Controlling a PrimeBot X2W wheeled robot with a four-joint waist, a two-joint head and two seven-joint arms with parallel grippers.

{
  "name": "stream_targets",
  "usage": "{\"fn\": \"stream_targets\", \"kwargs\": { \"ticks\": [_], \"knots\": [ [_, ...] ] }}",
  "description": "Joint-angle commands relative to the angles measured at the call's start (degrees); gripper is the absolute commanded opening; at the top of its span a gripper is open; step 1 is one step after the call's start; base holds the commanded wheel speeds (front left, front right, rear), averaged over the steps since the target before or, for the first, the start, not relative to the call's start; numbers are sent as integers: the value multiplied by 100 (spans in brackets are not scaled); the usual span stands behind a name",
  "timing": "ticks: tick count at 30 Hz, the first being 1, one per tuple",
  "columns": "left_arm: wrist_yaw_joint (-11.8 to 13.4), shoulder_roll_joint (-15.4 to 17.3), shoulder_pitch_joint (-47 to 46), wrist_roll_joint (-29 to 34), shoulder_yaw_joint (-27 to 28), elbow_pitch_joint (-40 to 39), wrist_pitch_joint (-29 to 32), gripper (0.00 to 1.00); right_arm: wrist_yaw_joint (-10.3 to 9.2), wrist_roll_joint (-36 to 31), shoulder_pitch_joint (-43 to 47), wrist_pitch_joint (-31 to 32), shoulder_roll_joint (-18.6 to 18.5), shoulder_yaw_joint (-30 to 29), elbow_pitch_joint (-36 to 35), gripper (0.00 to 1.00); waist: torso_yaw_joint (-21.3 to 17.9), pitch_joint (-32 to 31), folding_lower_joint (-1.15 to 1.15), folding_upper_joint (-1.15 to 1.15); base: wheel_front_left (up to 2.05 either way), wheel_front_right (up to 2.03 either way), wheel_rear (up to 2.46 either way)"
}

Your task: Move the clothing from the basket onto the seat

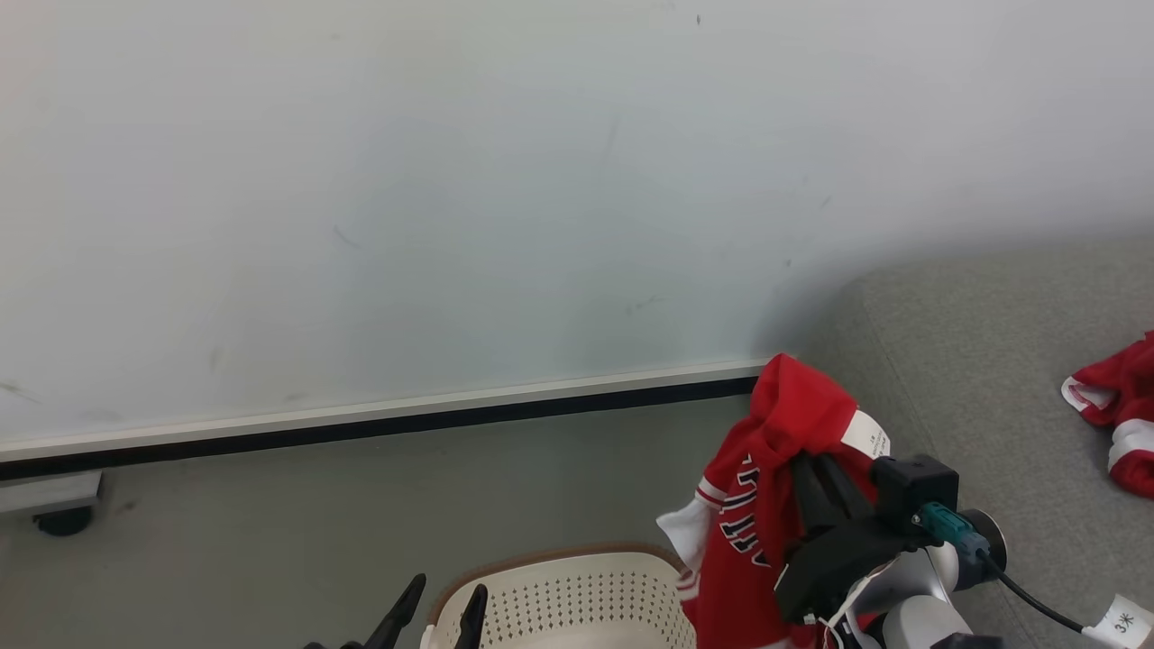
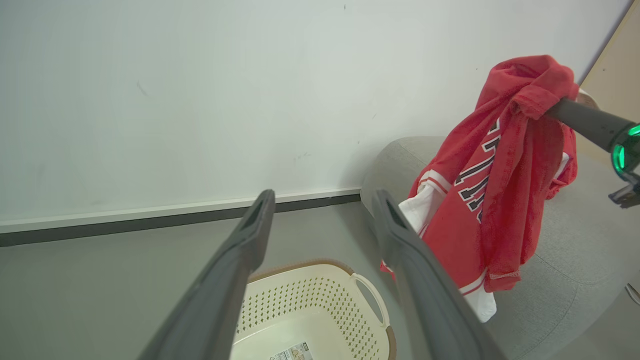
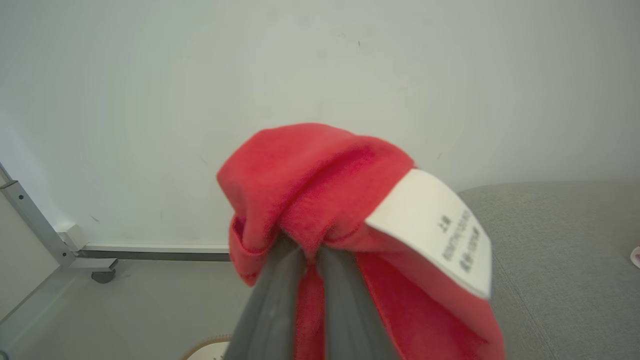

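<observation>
Red clothing [image 1: 748,541] hangs from the clenched right pincer [image 1: 811,464] beside the seat [image 1: 974,361] edge, clear of the basket [image 1: 577,604] rim; left pincer [image 1: 448,588] released.

The hanging garment [image 1: 766,505] blocks the way between basket [image 1: 577,604] and seat [image 1: 974,361]; the floor [image 1: 270,523] left of the basket seems open

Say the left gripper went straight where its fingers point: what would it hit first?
Likely the white wall, low down; the left gripper aims over the basket, left of the hanging clothing. Depth is unclear.
</observation>
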Motion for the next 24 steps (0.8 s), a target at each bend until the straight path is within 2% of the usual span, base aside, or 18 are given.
{"fn": "stream_targets", "kwargs": {
  "ticks": [1, 8, 13, 24],
  "knots": [
    [-12, 1, 82, -1, 20, 14, -36, 100, -4, -37, 88, 6, -2, 8, -59, 0, -24, 16, 1, 0, 0, 0, 0],
    [-156, -118, 3, 98, 56, 114, -36, 100, -4, 69, 5, 70, -2, 115, -190, 0, -211, 98, 1, 0, 0, 0, 0],
    [-230, -136, -57, 168, 100, 149, -32, 100, -4, 119, -106, 64, -3, 209, -223, 0, -525, 227, 1, 0, 0, 0, 0],
    [-310, -178, -168, 320, 259, 70, -31, 100, -3, 308, -443, 9, -2, 675, -305, 0, -1781, 631, 1, 0, 0, 0, 0]
  ]
}}
